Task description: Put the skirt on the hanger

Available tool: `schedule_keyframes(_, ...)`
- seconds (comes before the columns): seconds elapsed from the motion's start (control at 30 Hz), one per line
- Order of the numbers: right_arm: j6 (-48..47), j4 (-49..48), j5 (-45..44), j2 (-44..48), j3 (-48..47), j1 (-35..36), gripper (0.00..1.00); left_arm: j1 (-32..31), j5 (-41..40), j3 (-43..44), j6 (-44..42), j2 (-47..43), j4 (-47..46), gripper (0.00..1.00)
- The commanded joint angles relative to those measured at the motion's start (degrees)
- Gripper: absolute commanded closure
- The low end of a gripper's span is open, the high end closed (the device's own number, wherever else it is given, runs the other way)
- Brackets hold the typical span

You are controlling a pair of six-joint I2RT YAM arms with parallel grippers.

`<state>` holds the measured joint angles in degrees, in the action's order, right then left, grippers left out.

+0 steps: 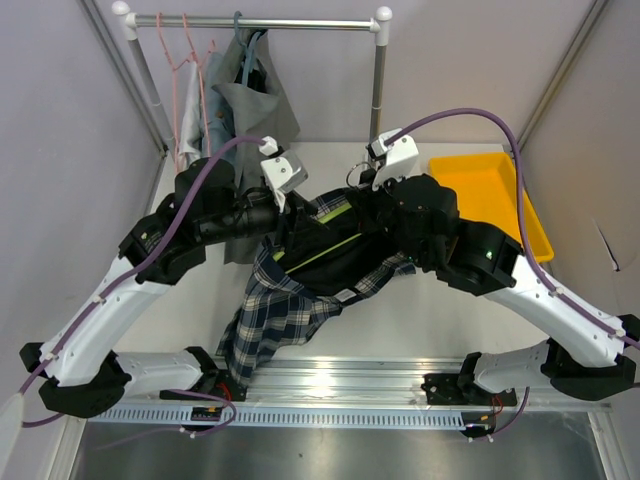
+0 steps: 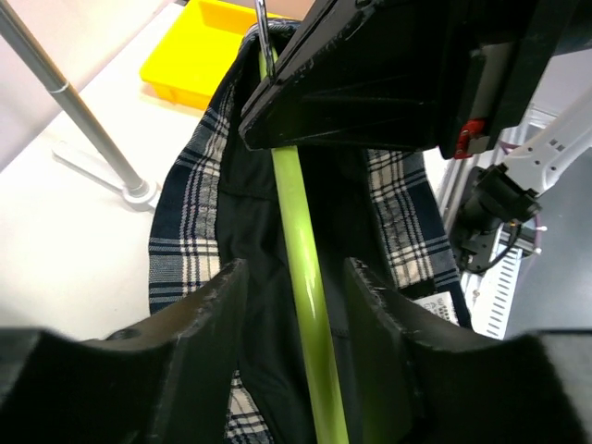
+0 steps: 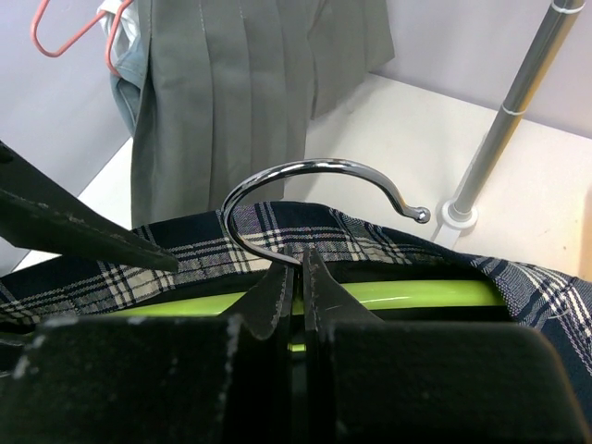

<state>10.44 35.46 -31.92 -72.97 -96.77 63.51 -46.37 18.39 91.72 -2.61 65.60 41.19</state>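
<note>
Grey garment (image 3: 231, 83), rack pole (image 3: 513, 111) — beyond hanger (image 3: 407, 294)

Layout: the skirt (image 1: 285, 310) hangs above the middle of the counter (image 1: 420, 320), its hem toward the near edge, with the hanger (image 1: 330, 250) in its far end, the left tool (image 2: 296, 277) astride the bar and the right tool (image 3: 298, 268) at the hook; behind, a rail (image 1: 255, 22) bears a hung garment (image 1: 250, 100) at left, and a bin (image 1: 490, 185) sits far right.
</note>
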Motion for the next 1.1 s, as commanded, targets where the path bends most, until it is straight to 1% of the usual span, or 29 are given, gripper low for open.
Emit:
schedule_keyframes(0.0,-0.3,-5.8,0.2,0.6,-4.6,-0.3,1.0,-0.4,-0.8,1.4,-1.4,0.1,-2.3,0.53)
schedule_keyframes(0.07,-0.4,-5.8,0.2,0.6,-4.7,-0.3,1.0,-0.5,-0.2,1.2,-1.4,0.3,-2.3,0.57)
schedule_keyframes(0.17,-0.5,-5.7,0.6,0.5,-5.0,-0.6,1.0,-0.6,0.2,0.7,-1.8,0.7,-1.8,0.55)
schedule_keyframes(0.27,-0.5,-5.8,0.9,0.4,-5.4,-0.6,1.0,-0.6,-0.1,-0.4,-1.6,0.2,-2.7,0.56)
schedule_keyframes(0.4,-0.3,-5.9,1.1,0.5,-5.2,-0.8,1.0,-0.7,0.0,-0.5,-1.6,1.0,-2.6,0.55)
schedule_keyframes(0.47,-0.2,-5.8,1.2,0.5,-5.3,-0.8,1.0,-0.7,0.2,-0.9,-1.5,1.1,-2.9,0.57)
schedule_keyframes(0.5,-0.2,-5.8,1.2,0.5,-5.3,-0.8,1.0,-0.7,0.2,-1.3,-1.4,0.8,-3.7,0.59)
schedule_keyframes(0.53,-0.2,-5.7,1.2,0.6,-5.2,-0.8,1.0,-0.7,0.5,-1.4,-1.4,0.7,-4.0,0.66)
schedule_keyframes(0.57,-0.2,-5.7,1.2,0.6,-5.0,-0.8,1.0,-0.7,0.7,-1.4,-1.1,0.8,-4.3,0.71)
schedule_keyframes(0.6,-0.2,-5.7,1.2,0.8,-4.9,-0.8,1.0,-0.7,0.9,-1.2,-0.9,1.0,-4.4,0.78)
schedule_keyframes(0.63,-0.2,-5.8,1.1,0.8,-4.7,-0.8,1.0,-0.7,1.5,-1.1,-0.9,1.3,-4.3,0.9)
schedule_keyframes(0.7,-0.1,-5.8,1.1,1.1,-4.5,-0.8,1.0,-0.7,1.8,-0.8,-0.6,1.5,-4.4,1.0)
schedule_keyframes(0.77,-0.1,-6.0,0.7,1.5,-3.7,-0.8,1.0,-0.7,1.6,-1.1,-0.1,0.9,-5.4,1.0)
schedule_keyframes(0.9,0.0,-6.5,0.1,2.0,-1.9,-1.4,1.0,-0.7,-2.0,-2.2,1.6,-1.1,-8.3,1.0)
schedule_keyframes(0.97,0.5,-6.9,-0.1,2.7,-1.1,-1.7,0.93,-0.7,-3.7,-2.2,2.1,-1.4,-8.9,1.0)
schedule_keyframes(1.0,0.5,-7.1,-0.1,2.8,0.0,-2.0,0.84,-0.7,-4.3,-2.1,2.1,-1.4,-8.9,1.0)
schedule_keyframes(1.07,0.9,-7.6,-0.2,3.6,1.0,-2.2,0.73,-0.7,-5.3,-1.5,2.2,-1.4,-8.7,1.0)
